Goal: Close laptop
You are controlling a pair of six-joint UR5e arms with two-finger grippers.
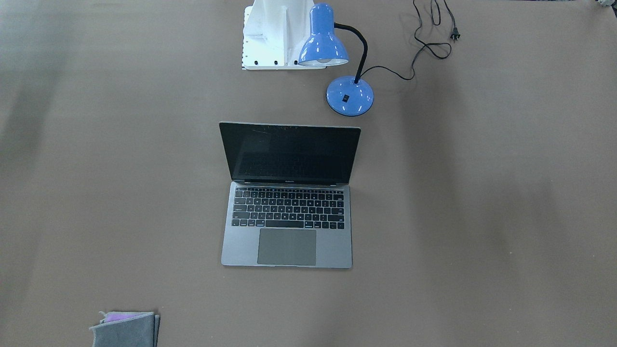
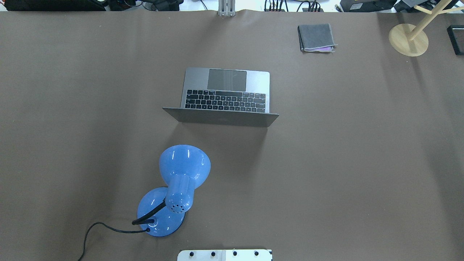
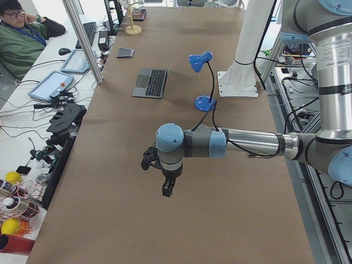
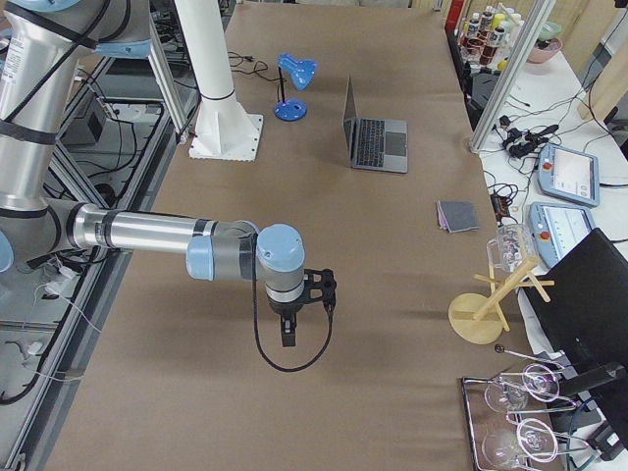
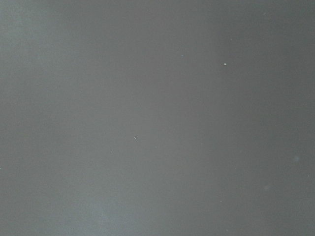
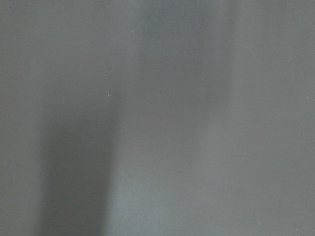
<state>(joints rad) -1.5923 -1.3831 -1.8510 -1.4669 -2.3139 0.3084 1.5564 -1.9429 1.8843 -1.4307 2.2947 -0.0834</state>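
Observation:
The space-grey laptop stands open in the middle of the brown table, its screen dark and upright and its keyboard facing away from the robot base. It also shows in the overhead view and in both side views. My left gripper shows only in the exterior left view, far from the laptop, over bare table. My right gripper shows only in the exterior right view, also far from the laptop. I cannot tell whether either one is open or shut. Both wrist views show only table surface.
A blue desk lamp with a black cord stands between the laptop and the white robot base. A folded grey cloth lies at the far side. A wooden stand is at the far right corner. An operator sits beside the table.

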